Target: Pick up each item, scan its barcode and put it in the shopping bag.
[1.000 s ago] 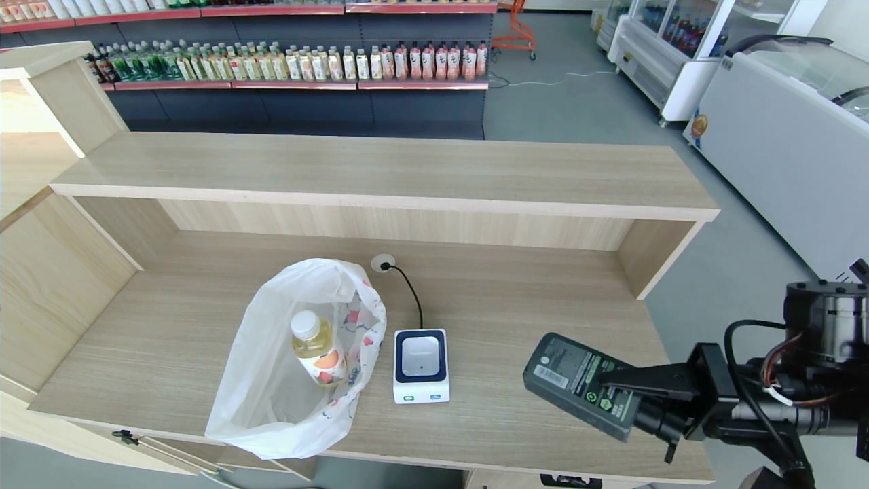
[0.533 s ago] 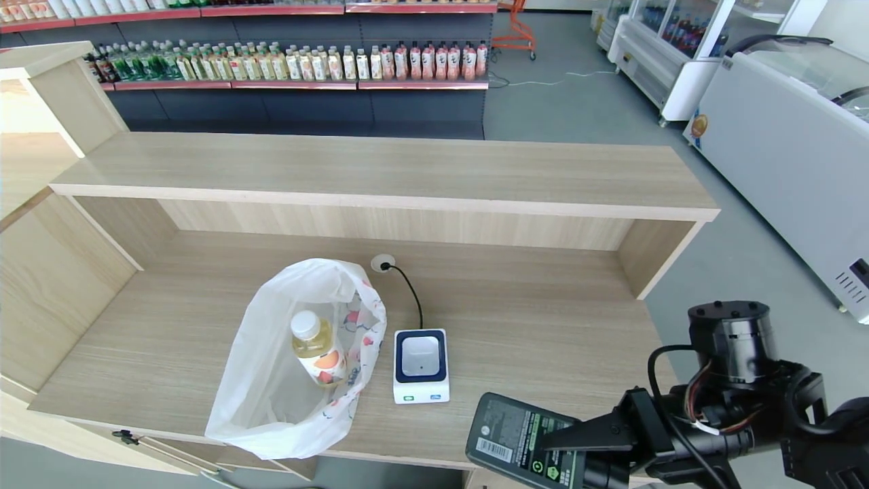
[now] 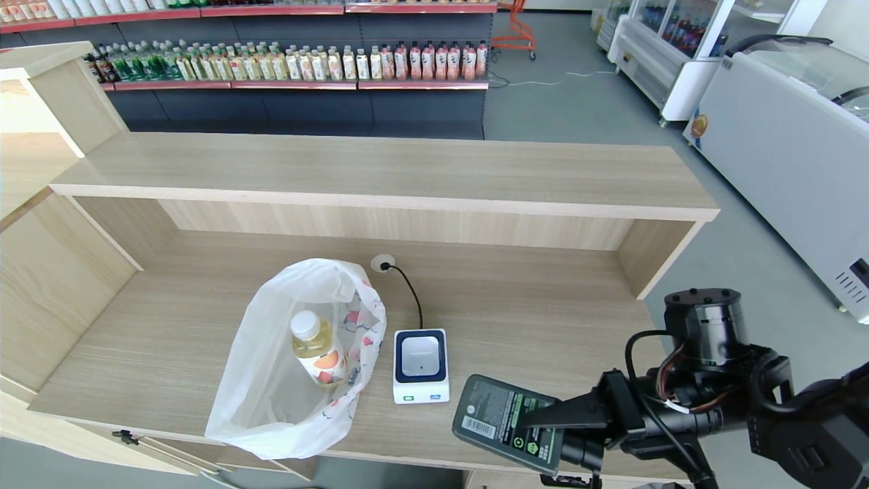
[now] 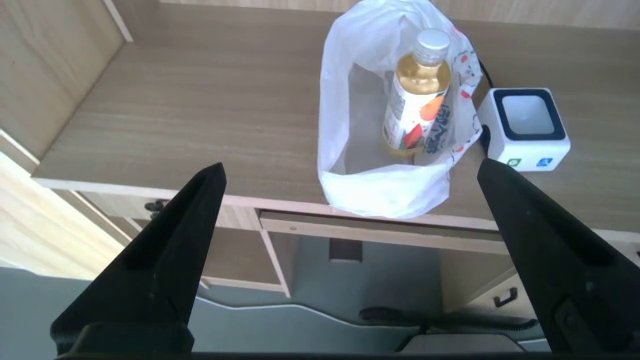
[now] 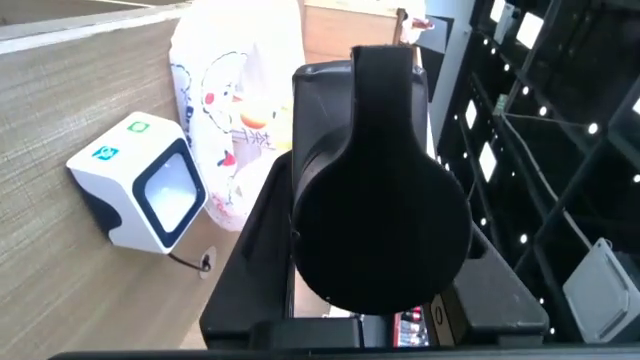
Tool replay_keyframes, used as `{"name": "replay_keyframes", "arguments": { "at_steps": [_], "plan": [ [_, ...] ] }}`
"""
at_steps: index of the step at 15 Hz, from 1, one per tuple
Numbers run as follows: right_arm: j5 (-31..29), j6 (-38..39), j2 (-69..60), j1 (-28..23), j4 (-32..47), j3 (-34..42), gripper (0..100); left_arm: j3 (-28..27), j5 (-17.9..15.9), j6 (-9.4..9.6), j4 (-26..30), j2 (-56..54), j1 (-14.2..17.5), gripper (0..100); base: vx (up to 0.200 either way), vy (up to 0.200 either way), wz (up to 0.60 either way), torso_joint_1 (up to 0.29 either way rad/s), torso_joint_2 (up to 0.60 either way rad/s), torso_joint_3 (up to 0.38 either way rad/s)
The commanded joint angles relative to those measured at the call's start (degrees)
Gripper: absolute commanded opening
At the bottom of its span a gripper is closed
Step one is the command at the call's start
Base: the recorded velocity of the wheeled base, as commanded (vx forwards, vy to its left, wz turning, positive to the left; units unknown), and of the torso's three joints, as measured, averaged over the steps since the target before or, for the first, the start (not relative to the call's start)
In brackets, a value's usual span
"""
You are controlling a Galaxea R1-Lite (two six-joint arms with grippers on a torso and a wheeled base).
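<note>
Counter: I see a light wood desk point(image 3: 543, 319) with a raised ledge point(image 3: 380, 166) along its far side
Cable port: a round grommet point(image 3: 382, 262) sits in the desk top, close to the back panel
Under the desk: I make out a drawer front point(image 4: 420, 262) below the near edge
Shelving: rows of drink bottles point(image 3: 292, 62) on red-edged shelves beyond the ledge
Freezers: white chest freezers point(image 3: 781, 136) on my right, on the grey floor
Far aisle: an orange rack point(image 3: 517, 27), with a pale cord point(image 3: 543, 83) lying on the floor near it

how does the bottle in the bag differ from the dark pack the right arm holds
The round, white-capped bottle of yellow drink sits inside the white plastic shopping bag; the flat dark grey rectangular pack is clamped in the right pincer, outside the bag. Both carry printed labels.
</note>
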Motion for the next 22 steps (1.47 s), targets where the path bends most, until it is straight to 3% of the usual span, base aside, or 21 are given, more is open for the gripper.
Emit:
{"name": "replay_keyframes", "arguments": {
  "at_steps": [1, 10, 22],
  "plan": [
    [-0.1, 0.3, 2.9, 0.0, -1.8, -1.4, 0, 0.0, 0.0, 0.00, 0.0, 0.0, 0.0, 100, 0.000, 0.000, 0.00, 0.000, 0.00, 0.000],
    [-0.1, 2.6, 6.4, 3.9, -2.0, -10.0, 0, 0.0, 0.0, 0.00, 0.0, 0.0, 0.0, 100, 0.000, 0.000, 0.00, 0.000, 0.00, 0.000],
    [-0.1, 2.7, 7.2, 3.9, -2.0, -10.3, 0, 0.0, 0.0, 0.00, 0.0, 0.0, 0.0, 100, 0.000, 0.000, 0.00, 0.000, 0.00, 0.000]
  ]
}}
